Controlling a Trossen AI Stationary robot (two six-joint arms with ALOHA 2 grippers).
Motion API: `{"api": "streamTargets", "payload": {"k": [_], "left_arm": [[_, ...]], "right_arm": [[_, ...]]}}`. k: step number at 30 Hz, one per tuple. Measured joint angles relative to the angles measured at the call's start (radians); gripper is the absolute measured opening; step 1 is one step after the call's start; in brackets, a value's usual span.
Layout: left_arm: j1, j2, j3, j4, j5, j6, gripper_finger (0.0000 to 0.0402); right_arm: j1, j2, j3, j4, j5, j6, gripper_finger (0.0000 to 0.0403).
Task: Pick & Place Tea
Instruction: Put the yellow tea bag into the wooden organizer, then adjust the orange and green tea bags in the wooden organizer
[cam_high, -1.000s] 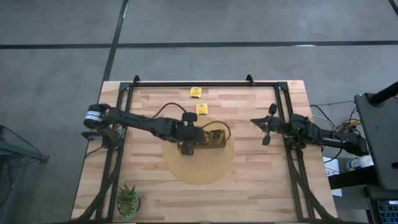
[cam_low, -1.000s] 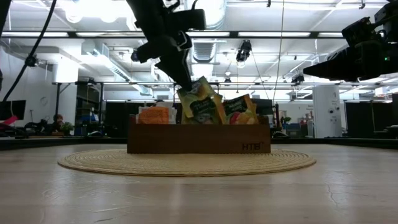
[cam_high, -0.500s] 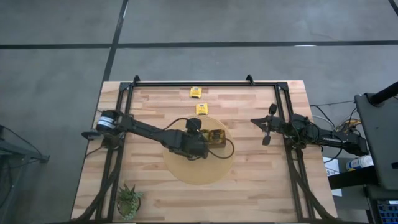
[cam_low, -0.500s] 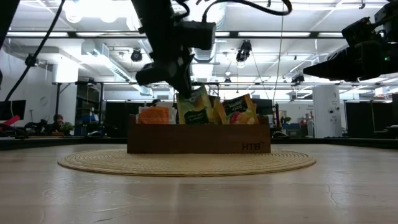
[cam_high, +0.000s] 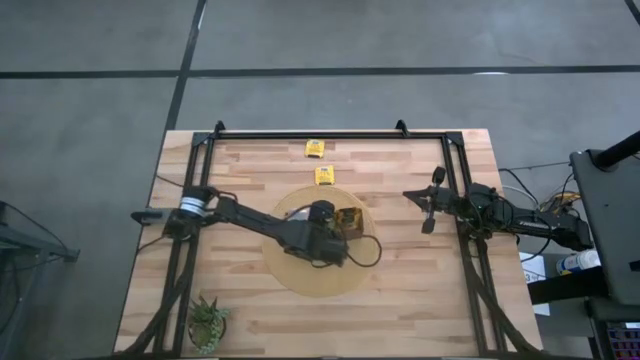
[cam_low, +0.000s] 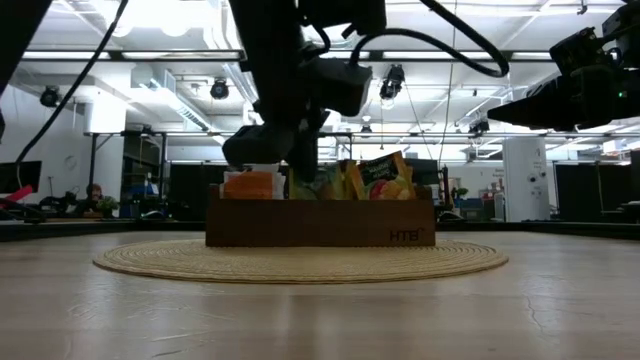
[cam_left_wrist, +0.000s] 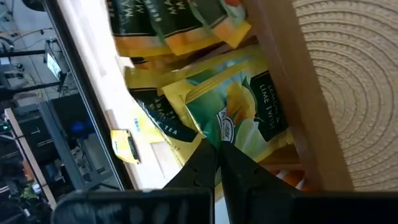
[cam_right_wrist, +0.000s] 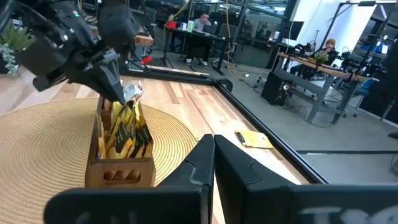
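Note:
A long brown compartmented box (cam_high: 346, 222) stands on a round woven mat (cam_high: 318, 272) at mid-table, with several tea sachets (cam_low: 385, 175) upright in it. My left gripper (cam_left_wrist: 215, 148) is over the box, shut on a green-and-yellow sachet (cam_left_wrist: 245, 121) that sits among the others. Two yellow sachets (cam_high: 315, 149) (cam_high: 324, 176) lie flat on the table beyond the mat. My right gripper (cam_high: 428, 206) waits shut near the table's right edge, holding nothing. My left gripper pinches the green-and-yellow sachet by one edge (cam_left_wrist: 219, 135) between its two fingers. The fingers slant down from above into the box. The sachet's far part lies down among the other sachets in the box, tilted.
A small potted plant (cam_high: 208, 322) stands at the near left corner. A black frame (cam_high: 320, 134) runs along the table's far and side edges. Bare wood lies near and right of the mat.
My left gripper has come down and toward the near edge over the box, rolling its wrist. The sachet it holds, which stuck up tilted above the box, has sunk in among the other sachets. The gripper has stayed shut.

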Motion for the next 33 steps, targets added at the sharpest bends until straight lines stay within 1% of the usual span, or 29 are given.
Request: {"api": "streamTargets", "payload": {"k": [5, 9, 11, 14, 22, 25, 28, 30, 33], "left_arm": [[0.0, 0.024, 0.022, -0.016, -0.001, -0.006, 0.0009], [-0.001, 0.025, 0.027, -0.022, 0.0, 0.025, 0.001], [-0.001, 0.025, 0.032, -0.026, 0.0, 0.027, 0.0017], [-0.003, 0.025, 0.04, -0.035, 0.001, 0.026, 0.0045], [-0.009, 0.024, 0.086, -0.098, 0.007, 0.005, 0.0149], [-0.01, 0.024, 0.119, -0.117, -0.006, -0.007, 0.0173], [-0.011, 0.024, 0.155, -0.116, -0.006, -0.027, 0.0182], [-0.011, 0.023, 0.176, -0.111, 0.042, -0.035, 0.0183], [-0.011, 0.022, 0.192, -0.092, 0.208, -0.027, 0.0183]], "right_arm": [[0.0, 0.0, 0.0, 0.0, 0.0, 0.0, 0.0009], [0.0, 0.0, 0.0, 0.0, 0.0, 0.0, 0.0009], [0.0, 0.0, 0.0, 0.0, 0.0, 0.0, 0.0009], [0.0, 0.0, 0.0, 0.0, 0.0, 0.0, 0.0009], [0.0, 0.0, 0.0, 0.0, 0.0, 0.0, 0.0009], [0.0, 0.0, 0.0, 0.0, 0.0, 0.0, 0.0009], [0.0, 0.0, 0.0, 0.0, 0.0, 0.0, 0.0009], [0.0, 0.0, 0.0, 0.0, 0.0, 0.0, 0.0009], [0.0, 0.0, 0.0, 0.0, 0.0, 0.0, 0.0009]]}}
